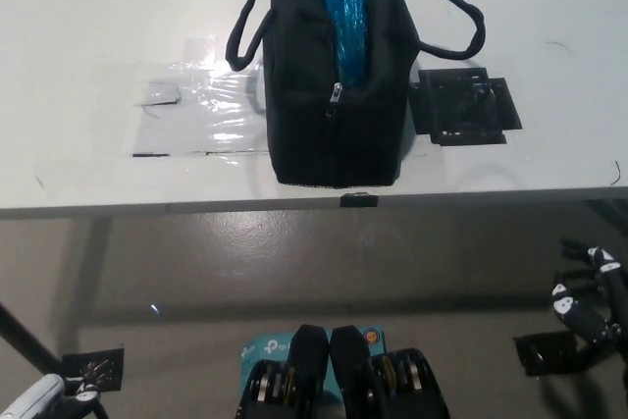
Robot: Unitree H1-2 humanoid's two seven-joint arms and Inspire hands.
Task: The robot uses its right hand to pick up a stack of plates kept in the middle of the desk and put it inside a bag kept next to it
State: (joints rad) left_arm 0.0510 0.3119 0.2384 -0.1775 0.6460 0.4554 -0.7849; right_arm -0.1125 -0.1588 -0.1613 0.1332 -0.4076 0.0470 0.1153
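Observation:
The black bag (339, 134) stands upright at the middle of the white desk (88, 36), its zipper open on top. A stack of blue plates (345, 2) sits on edge inside it, showing through the opening. My black right hand (592, 293) hangs low at the right, below the desk's front edge and well away from the bag, with its fingers apart and nothing in them. Only a sliver of my white left hand (39, 405) shows in the bottom left corner, too little to tell its state.
A shiny clear plastic sheet (196, 110) lies taped on the desk left of the bag. A black square mat (461, 105) lies right of it. The desk's front edge (147, 205) runs across the middle, with grey floor below.

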